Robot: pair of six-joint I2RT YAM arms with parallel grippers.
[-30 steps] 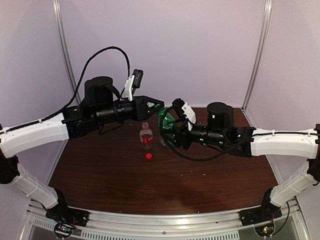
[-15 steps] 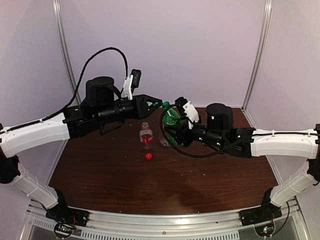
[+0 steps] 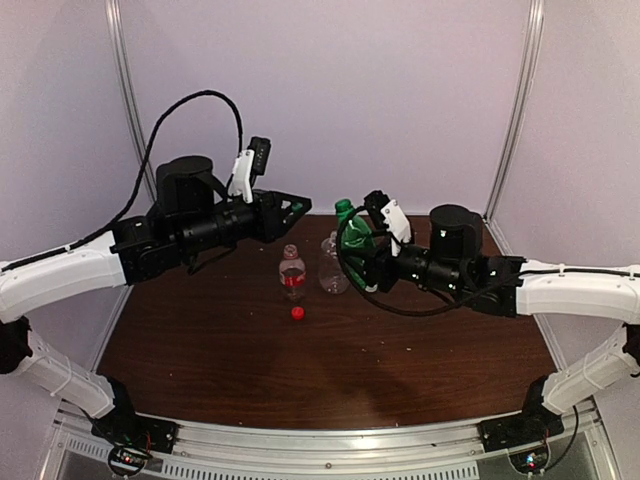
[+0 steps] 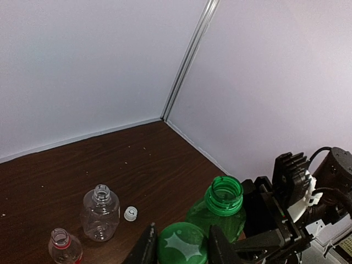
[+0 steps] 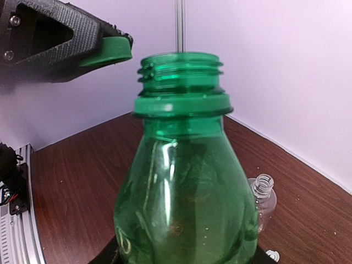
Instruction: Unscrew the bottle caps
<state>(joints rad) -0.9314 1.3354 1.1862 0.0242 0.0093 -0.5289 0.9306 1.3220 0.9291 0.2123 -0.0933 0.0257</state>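
A: Green cap point(image 4: 181, 246) is off, pinched by its rim in the left claw point(image 3: 297, 207).
B: Green bottle point(image 5: 184, 181), aloft, is clamped low by right claw point(image 3: 365, 262). Judged light, thin-walled; best gripped gently.

I count three bottles: one green bottle point(image 3: 352, 235), one clear bottle with a red label point(image 3: 292, 272), one wider clear bottle point(image 3: 333, 266). Three caps: red cap point(image 3: 297, 312), green cap point(image 4: 181, 246), white cap point(image 4: 130, 213). Two pincers, both mine: left pincer point(image 3: 299, 207), right pincer point(image 3: 359, 262). One tabletop point(image 3: 250, 350).
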